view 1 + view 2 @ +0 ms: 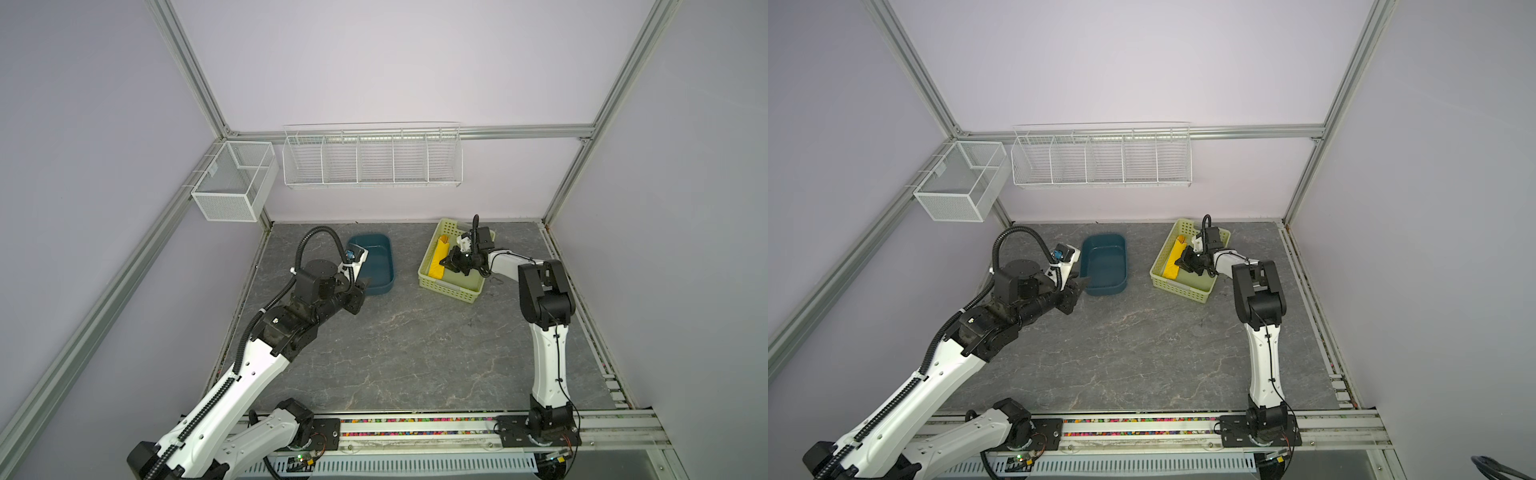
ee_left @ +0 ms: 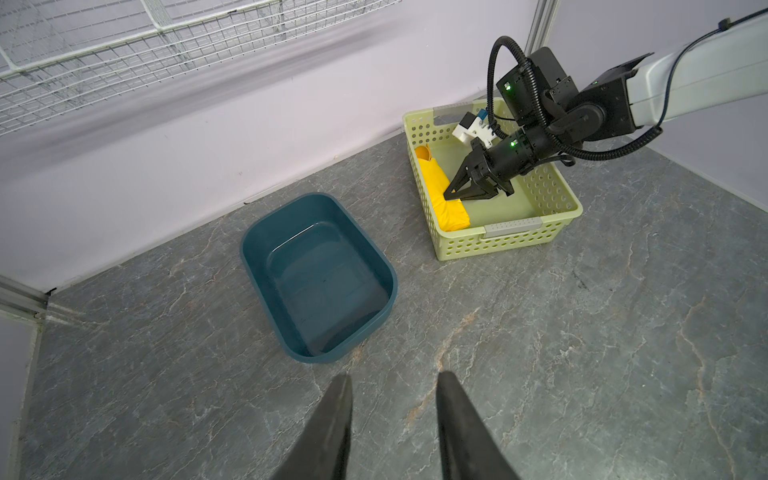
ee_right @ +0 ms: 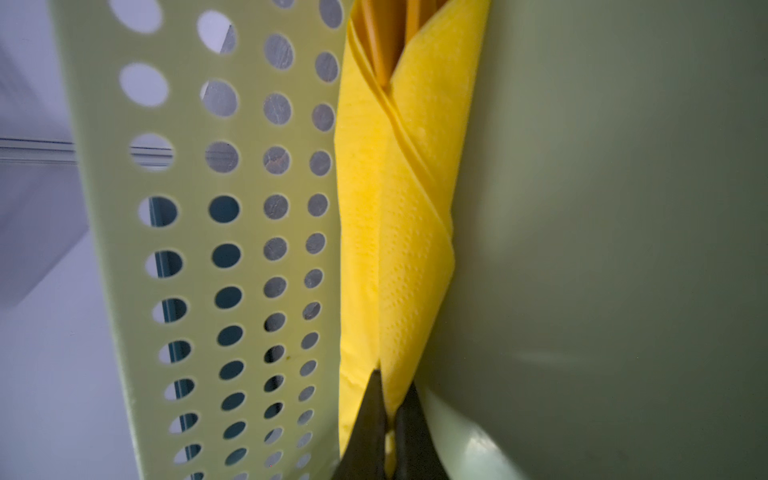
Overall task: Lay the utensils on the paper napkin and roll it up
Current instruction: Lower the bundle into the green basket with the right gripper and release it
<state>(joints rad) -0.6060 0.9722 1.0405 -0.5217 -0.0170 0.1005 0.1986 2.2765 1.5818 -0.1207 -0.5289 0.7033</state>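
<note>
The paper napkin (image 3: 399, 208) is bright yellow and wrapped into a roll; it lies inside the pale green basket (image 2: 511, 241) along one side wall. Orange utensils (image 3: 380, 41) poke out of the roll's far end, and a rounded orange tip (image 2: 424, 153) shows there in the left wrist view. My right gripper (image 3: 392, 382) reaches down into the basket and is shut on the roll's near end, with yellow paper pinched between the tips; both top views show this (image 1: 442, 262) (image 1: 1177, 262). My left gripper (image 2: 395, 378) hovers open and empty over bare table in front of the blue tub.
An empty dark blue tub (image 1: 380, 289) (image 2: 316, 353) stands left of the basket (image 1: 451, 286). White wire racks (image 1: 372, 158) and a mesh box (image 1: 232, 187) hang on the walls. The grey stone tabletop (image 1: 415, 353) stretches toward the front rail.
</note>
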